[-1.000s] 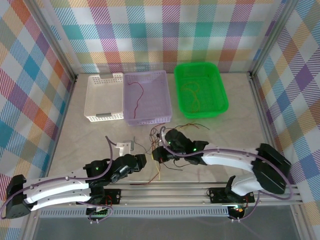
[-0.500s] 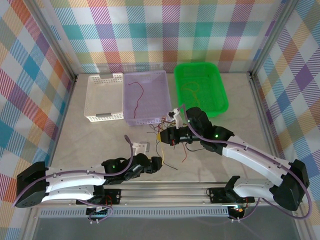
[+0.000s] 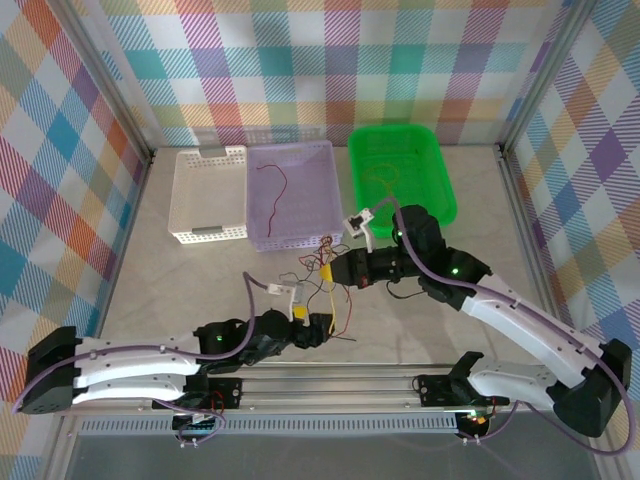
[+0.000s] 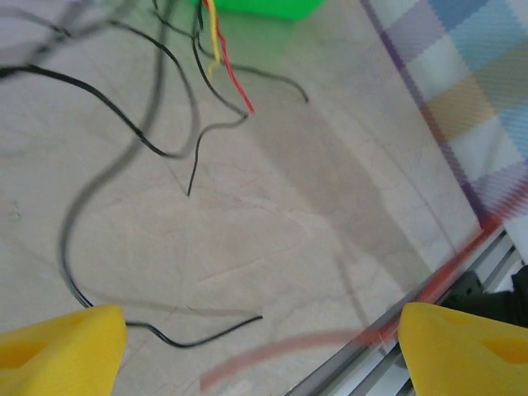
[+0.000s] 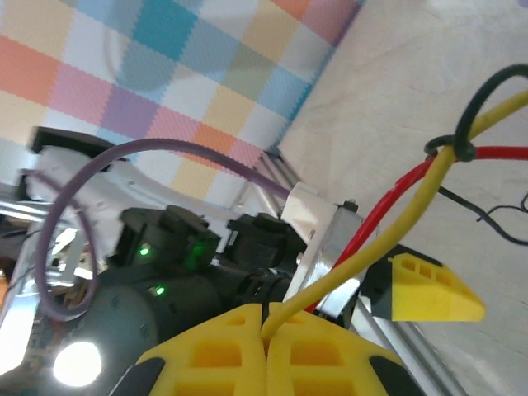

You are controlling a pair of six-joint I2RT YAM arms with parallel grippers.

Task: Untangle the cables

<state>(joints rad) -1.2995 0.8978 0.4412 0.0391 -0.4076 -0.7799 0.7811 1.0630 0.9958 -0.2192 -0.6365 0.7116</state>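
The cables (image 3: 322, 285) are a loose bunch of thin red, yellow and black wires on the table's near middle. My right gripper (image 3: 336, 271) is shut on the bunch's top end and holds it off the table. In the right wrist view a yellow wire (image 5: 375, 247) and a red wire (image 5: 392, 202) run into the shut right gripper (image 5: 266, 330), with a black loop (image 5: 462, 124) knotted round them. My left gripper (image 3: 310, 325) sits just below the bunch. In its wrist view the left gripper (image 4: 260, 351) is open wide, with black wires (image 4: 124, 132) on the table ahead and a blurred red wire between its fingers.
Three baskets stand at the back: a white basket (image 3: 208, 195), a lilac basket (image 3: 300, 225) holding a red wire (image 3: 275, 185), and a green basket (image 3: 435, 205) holding an orange-yellow wire (image 3: 385, 182). A metal rail (image 3: 400, 375) runs along the near edge.
My right gripper has carried the bunch's end away from the near edge and to the right. My left gripper has slid right, under the hanging wires.
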